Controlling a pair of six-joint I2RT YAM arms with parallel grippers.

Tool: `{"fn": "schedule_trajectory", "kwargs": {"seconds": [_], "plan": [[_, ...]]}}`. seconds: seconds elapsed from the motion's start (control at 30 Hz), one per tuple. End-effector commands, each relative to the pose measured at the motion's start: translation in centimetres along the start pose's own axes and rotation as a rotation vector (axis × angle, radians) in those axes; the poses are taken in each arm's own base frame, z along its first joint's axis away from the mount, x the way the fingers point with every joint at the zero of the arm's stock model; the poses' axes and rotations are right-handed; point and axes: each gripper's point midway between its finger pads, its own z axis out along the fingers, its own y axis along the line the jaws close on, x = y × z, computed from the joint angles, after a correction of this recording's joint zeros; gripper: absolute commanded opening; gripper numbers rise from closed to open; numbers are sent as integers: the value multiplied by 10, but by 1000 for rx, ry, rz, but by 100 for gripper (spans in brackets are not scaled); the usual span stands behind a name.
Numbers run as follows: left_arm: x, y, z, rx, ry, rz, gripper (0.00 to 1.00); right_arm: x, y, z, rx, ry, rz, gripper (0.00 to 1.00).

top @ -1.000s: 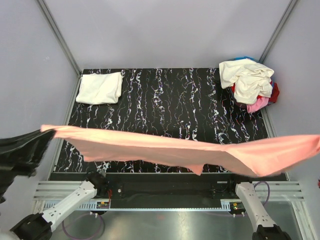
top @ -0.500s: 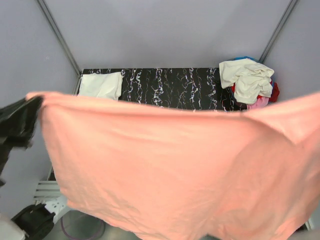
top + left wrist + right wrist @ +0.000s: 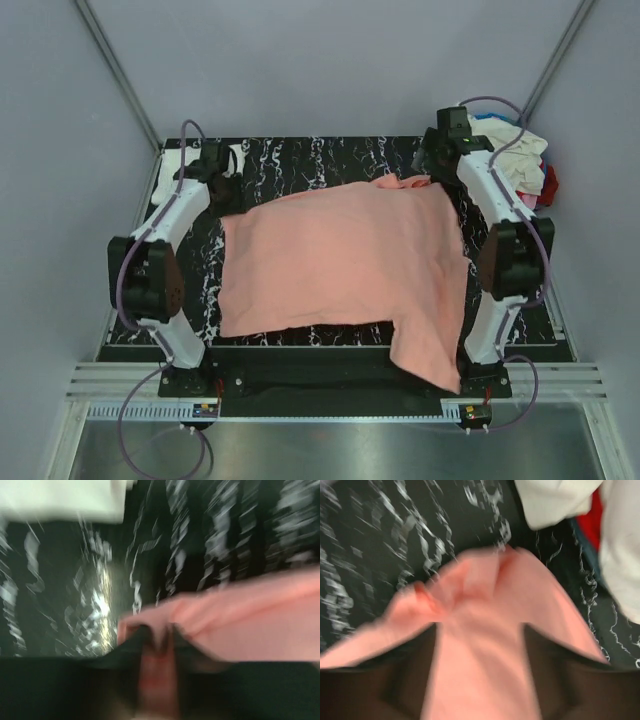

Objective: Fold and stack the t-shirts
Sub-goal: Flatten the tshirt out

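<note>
**Salmon-pink shirt spread on the tabletop, both arms at its far corners**

From overhead, the salmon-pink t-shirt (image 3: 340, 255) lies open across the middle of the black marbled tabletop (image 3: 330, 160). One flap at the near right hangs over the near edge. The left gripper (image 3: 222, 192) sits at the shirt's far left corner and the right gripper (image 3: 425, 168) at its far right corner. A folded white shirt (image 3: 165, 158) lies at the far left, partly behind the left arm. The unfolded pile (image 3: 525, 150) of cream, red and pink sits at the far right.

The left wrist view is badly blurred. Pink cloth runs up the narrow gap of the left gripper (image 3: 156, 645), but I cannot tell whether it is pinched or loose.

In the right wrist view, the right gripper (image 3: 480, 645) has its jaws well apart, with the pink cloth lying slack between them and the cream shirt (image 3: 555, 500) just beyond.

I'd say the spreading step is ending. The next move calls for both arms to let go cleanly, then take an edge for the first fold and bring in the hanging flap.

I can read no label or writing anywhere.
</note>
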Motion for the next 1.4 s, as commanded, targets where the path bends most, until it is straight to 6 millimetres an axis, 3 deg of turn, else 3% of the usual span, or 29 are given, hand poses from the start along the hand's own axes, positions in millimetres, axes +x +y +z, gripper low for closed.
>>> {"fn": "schedule_trajectory", "kwargs": {"seconds": [0.0,0.03,0.1,0.23,0.3,0.37,0.4,0.43,0.47,0.5,0.57,0.6,0.67,0.7,0.8,0.9,1.03,1.1,1.13,1.2,1.23,1.27,1.37], "plan": [[26,-2,14,82,92,-93,57,-9,16,-2,-48,28,-22,91],[34,0,16,75,100,-97,69,-11,18,1,-51,28,-28,98],[29,3,6,70,51,-104,91,-11,21,-1,-65,28,-27,100],[16,3,-21,70,-11,-101,98,-18,24,-20,-107,-13,-3,100],[14,1,-33,88,-30,-104,98,-13,23,-29,-123,-14,5,100],[19,-2,-44,115,-45,-120,98,5,16,-30,-124,15,16,100],[33,-4,-42,124,-20,-129,98,10,15,-29,-127,17,22,100],[38,-10,-52,149,-37,-129,98,31,6,-22,-110,59,26,100],[44,-15,-53,170,-41,-138,98,38,5,-24,-119,67,31,100],[69,-15,-46,166,-2,-138,98,43,5,-21,-131,64,36,100],[84,-29,-51,213,-15,-138,98,73,-2,-8,-132,127,37,100],[109,-30,-43,222,32,-135,98,80,-2,-2,-137,143,38,100],[124,-39,-40,249,34,-138,98,104,-4,14,-145,220,43,100],[145,-38,-32,251,72,-138,98,111,-4,18,-150,245,42,100],[175,-44,-20,277,127,-151,96,133,0,32,-183,319,54,100],[187,-47,-14,288,143,-175,96,158,-4,43,-176,393,57,99],[188,-55,-7,306,147,-191,95,198,-15,46,-157,507,80,96],[192,-55,1,297,169,-196,95,214,-15,40,-179,554,110,94],[193,-56,4,294,175,-198,95,232,-23,36,-163,596,123,94],[194,-56,15,275,194,-193,95,240,-19,22,-204,618,167,90],[195,-54,20,262,201,-184,95,259,-26,12,-196,658,183,89],[196,-49,25,225,210,-175,94,252,-22,-1,-231,638,198,88],[188,-45,39,171,240,-146,94,267,-27,-31,-249,662,258,87]]}}
